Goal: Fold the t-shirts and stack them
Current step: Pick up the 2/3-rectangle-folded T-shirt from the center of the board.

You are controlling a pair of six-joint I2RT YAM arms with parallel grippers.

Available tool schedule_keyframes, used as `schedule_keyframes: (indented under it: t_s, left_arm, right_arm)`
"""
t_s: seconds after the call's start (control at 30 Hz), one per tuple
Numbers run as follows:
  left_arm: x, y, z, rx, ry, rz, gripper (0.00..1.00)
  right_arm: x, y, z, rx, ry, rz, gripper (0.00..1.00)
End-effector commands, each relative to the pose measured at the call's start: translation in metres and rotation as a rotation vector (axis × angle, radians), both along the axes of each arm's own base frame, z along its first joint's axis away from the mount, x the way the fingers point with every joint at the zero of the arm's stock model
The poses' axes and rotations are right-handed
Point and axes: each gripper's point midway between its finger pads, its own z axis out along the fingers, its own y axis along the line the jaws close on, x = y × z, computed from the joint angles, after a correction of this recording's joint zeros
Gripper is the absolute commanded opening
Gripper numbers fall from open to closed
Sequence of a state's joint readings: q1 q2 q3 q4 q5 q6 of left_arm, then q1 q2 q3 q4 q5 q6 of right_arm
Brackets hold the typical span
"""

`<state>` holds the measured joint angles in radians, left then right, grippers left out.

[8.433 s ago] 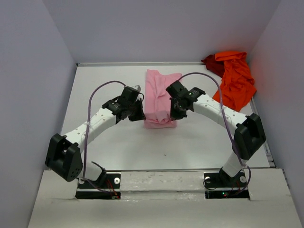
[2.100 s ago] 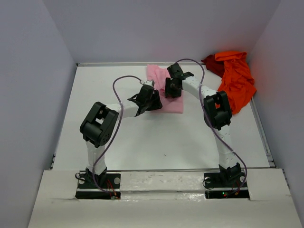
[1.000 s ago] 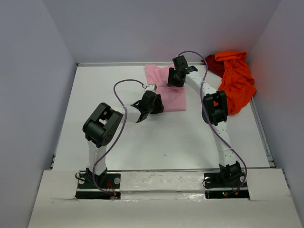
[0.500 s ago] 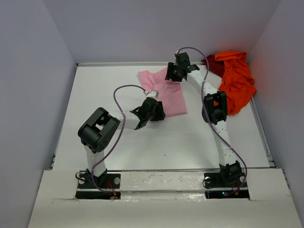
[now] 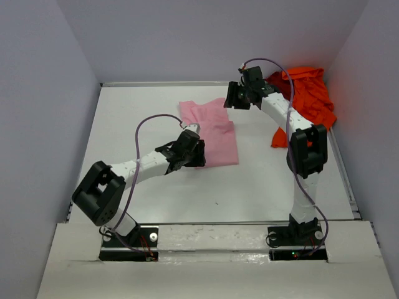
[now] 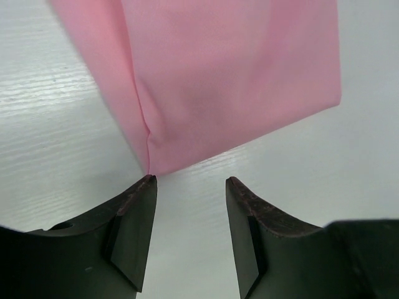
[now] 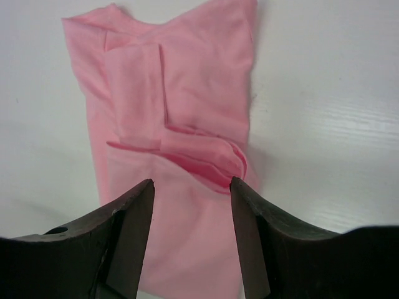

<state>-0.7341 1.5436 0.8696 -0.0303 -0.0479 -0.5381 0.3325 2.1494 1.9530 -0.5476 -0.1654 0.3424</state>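
Note:
A light pink t-shirt (image 5: 212, 131) lies folded flat on the white table (image 5: 137, 124). My left gripper (image 5: 196, 156) hovers at its near left corner, open. In the left wrist view the pink t-shirt (image 6: 218, 75) ends just ahead of the left gripper (image 6: 190, 180), with only bare table between the fingers. My right gripper (image 5: 229, 101) is open at the shirt's far right corner. The right wrist view looks down through the open right gripper (image 7: 191, 182) onto the pink t-shirt (image 7: 181, 124) and holds nothing. A bright orange-red t-shirt (image 5: 312, 93) lies crumpled at the back right.
Grey walls close in the table on the left, back and right. The orange-red cloth heap lies against the right wall, partly behind the right arm (image 5: 283, 112). A purple cable (image 5: 146, 121) loops above the left arm.
The pink t-shirt has slid toward the near edge and turned a little. The left gripper drew back with it to the near corner. The right gripper swung right, toward the back.

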Motion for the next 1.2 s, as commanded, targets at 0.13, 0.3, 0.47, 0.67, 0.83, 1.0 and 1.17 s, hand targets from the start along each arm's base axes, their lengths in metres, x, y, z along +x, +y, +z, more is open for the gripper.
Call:
schedule_keyframes:
  t_s: [0.13,0.3,0.47,0.67,0.83,1.0,1.17]
  left_arm:
    - [-0.011,0.029,0.085,-0.006,-0.116,0.058,0.58]
    - [-0.024,0.041,0.082,-0.081,-0.089,0.108,0.58]
    - [-0.035,0.045,0.059,-0.203,-0.006,0.16,0.58]
    - [-0.04,0.032,0.039,-0.325,0.058,0.15,0.57]
    - [-0.033,0.019,0.032,-0.38,0.076,0.14,0.57]
    - [-0.021,0.007,0.022,-0.375,0.094,0.127,0.57]
    - [-0.015,0.003,0.009,-0.344,0.114,0.131,0.57]
  right_arm:
    - [-0.11,-0.043,0.003,-0.067,0.062,-0.053,0.58]
    - [-0.173,-0.057,-0.035,-0.045,0.186,-0.066,0.58]
    - [-0.194,-0.052,-0.049,0.005,0.244,-0.084,0.58]
    - [-0.195,-0.047,-0.062,0.037,0.273,-0.095,0.58]
    - [-0.191,-0.043,-0.069,0.056,0.285,-0.102,0.57]
    - [-0.196,-0.035,-0.079,0.073,0.32,-0.088,0.57]
    - [-0.194,-0.027,-0.08,0.092,0.335,-0.077,0.57]
